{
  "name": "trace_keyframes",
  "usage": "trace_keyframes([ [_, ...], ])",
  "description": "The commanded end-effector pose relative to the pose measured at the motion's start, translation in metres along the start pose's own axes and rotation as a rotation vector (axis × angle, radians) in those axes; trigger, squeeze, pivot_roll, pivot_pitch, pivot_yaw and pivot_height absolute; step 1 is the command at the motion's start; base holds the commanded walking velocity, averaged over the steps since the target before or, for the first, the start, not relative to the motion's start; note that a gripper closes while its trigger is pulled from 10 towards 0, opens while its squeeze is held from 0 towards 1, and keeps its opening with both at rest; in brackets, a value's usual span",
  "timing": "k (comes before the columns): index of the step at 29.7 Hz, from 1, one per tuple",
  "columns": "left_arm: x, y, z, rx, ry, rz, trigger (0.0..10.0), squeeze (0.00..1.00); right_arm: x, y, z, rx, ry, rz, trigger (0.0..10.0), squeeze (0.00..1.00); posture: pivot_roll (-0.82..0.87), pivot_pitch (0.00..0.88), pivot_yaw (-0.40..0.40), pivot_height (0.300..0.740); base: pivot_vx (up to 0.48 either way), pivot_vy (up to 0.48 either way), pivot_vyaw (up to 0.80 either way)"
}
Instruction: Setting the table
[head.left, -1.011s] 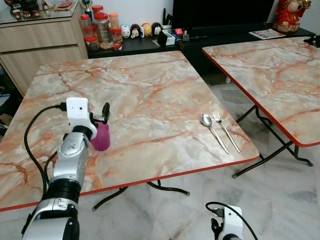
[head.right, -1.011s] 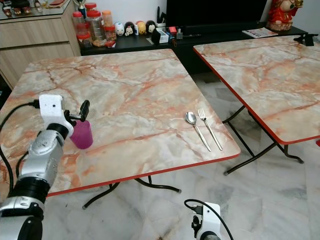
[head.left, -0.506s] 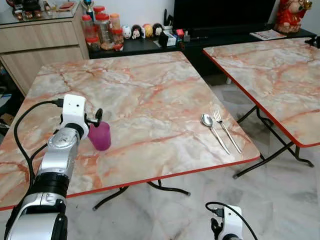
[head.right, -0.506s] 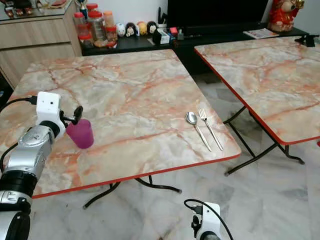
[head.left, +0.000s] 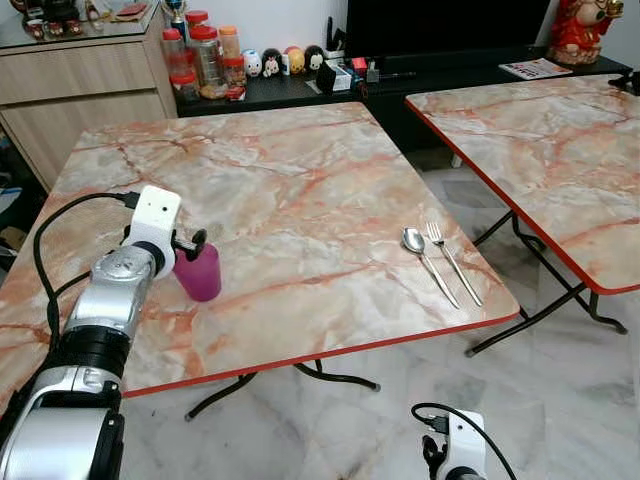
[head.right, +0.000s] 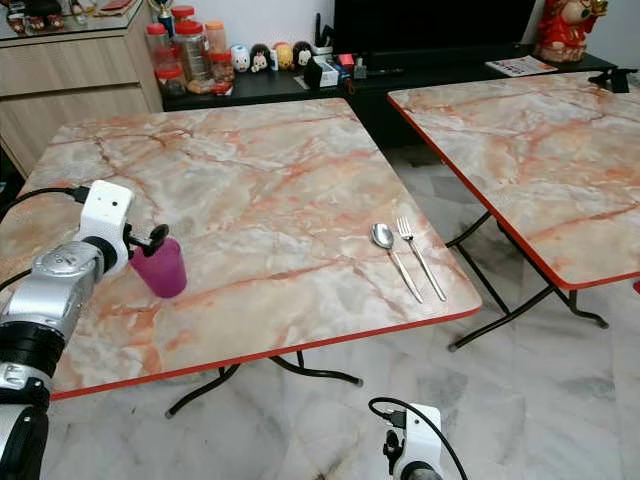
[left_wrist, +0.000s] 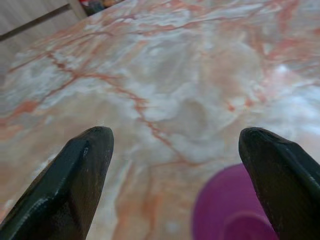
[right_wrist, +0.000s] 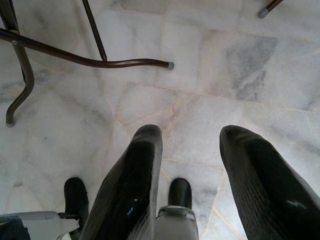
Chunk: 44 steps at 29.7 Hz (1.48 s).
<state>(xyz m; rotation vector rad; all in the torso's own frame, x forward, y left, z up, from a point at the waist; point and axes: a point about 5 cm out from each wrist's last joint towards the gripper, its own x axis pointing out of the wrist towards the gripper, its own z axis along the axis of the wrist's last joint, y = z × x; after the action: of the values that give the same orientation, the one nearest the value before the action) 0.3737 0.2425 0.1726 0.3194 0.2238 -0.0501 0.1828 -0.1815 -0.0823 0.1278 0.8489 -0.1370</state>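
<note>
A purple cup (head.left: 198, 272) stands upright on the marble-patterned table (head.left: 300, 170), near its front left. My left gripper (head.left: 190, 243) hovers just above and to the left of the cup's rim, open; in the left wrist view the two black fingers (left_wrist: 80, 170) are spread wide, with the cup (left_wrist: 230, 205) low beside one of them and untouched. A spoon (head.left: 424, 262) and a fork (head.left: 452, 262) lie side by side near the table's front right corner. My right gripper (right_wrist: 191, 131) hangs low over the tiled floor, open and holding nothing.
A second marble table (head.left: 545, 150) stands to the right across a narrow gap. Behind are a wooden cabinet (head.left: 80, 90), jars (head.left: 205, 60) and small figurines on a black TV console (head.left: 400, 75). Table legs (right_wrist: 90, 57) cross the floor near my right arm.
My left gripper has turned, staying almost in place. The cup stays in the same spot. The right arm has not moved.
</note>
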Motion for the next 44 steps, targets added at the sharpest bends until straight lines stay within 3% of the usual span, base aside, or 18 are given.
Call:
trace_keyframes([
  [1,-0.001,0.015,-0.001,-0.009,0.045,0.049,10.0,0.0,0.001,0.001,0.003,0.002,-0.009,0.0,10.0,0.0,0.03,0.0,0.0,0.74,0.0,0.0,0.0],
  [10,-0.004,0.018,-0.017,-0.012,0.148,0.031,10.0,0.0,0.001,0.002,0.003,0.005,-0.008,0.002,10.0,0.0,0.03,0.0,0.002,0.74,0.0,0.0,0.0],
  [25,-0.007,0.015,-0.015,0.019,0.146,-0.04,10.0,0.0,0.001,0.002,0.001,0.004,-0.002,0.007,10.0,0.0,0.04,0.0,0.001,0.74,0.0,0.0,0.0],
  [34,-0.007,0.015,-0.01,0.114,0.153,-0.122,10.0,0.0,0.001,0.003,0.001,0.005,-0.001,0.008,10.0,0.0,0.04,0.0,0.0,0.74,0.0,0.0,0.0],
  [44,0.001,0.001,-0.004,0.185,0.162,-0.205,10.0,0.0,0.001,0.003,0.001,0.01,-0.001,0.007,10.0,0.0,0.04,0.0,0.008,0.74,0.0,0.0,0.0],
])
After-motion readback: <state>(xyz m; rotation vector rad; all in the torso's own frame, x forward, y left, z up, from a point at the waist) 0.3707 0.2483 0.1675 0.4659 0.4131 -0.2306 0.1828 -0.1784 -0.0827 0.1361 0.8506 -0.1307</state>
